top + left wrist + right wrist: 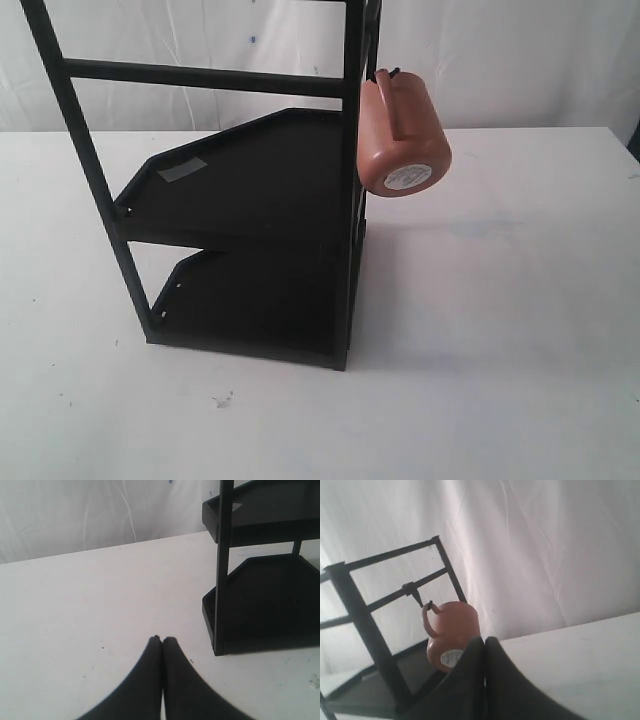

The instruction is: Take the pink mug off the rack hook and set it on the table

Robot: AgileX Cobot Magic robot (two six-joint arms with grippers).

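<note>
The right tool (484, 639) and left tool (162, 639) are seen closed and empty, the pink mug (403, 135) being hung by its handle on the rack hook (389, 72).

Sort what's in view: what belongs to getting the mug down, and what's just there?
Job: mug, hanging by its handle on the hook; rack; table; right gripper, shut.
Just there: tape patch on the rack; specks on the table; backdrop; left gripper, shut.
</note>
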